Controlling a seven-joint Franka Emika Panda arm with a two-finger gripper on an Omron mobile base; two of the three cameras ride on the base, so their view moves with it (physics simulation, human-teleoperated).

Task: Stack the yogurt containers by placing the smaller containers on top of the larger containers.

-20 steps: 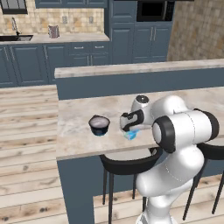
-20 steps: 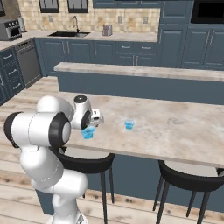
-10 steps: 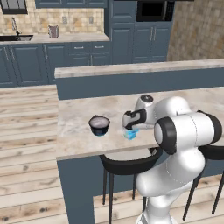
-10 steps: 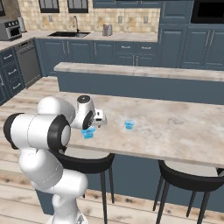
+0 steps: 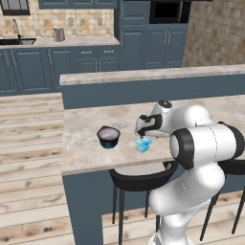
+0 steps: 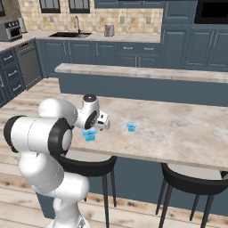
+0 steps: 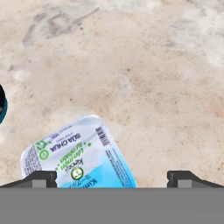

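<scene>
Light-blue cup [image 7: 78, 155] cut off at hand view's bottom, dark tub [image 7: 2, 105] clipped at left edge

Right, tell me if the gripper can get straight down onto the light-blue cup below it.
Probably yes. The gripper hangs open above the cup, with nothing between them and bare counter around it. The cup sits off toward one of the fingers, though, so a small sideways shift looks needed first.
</scene>
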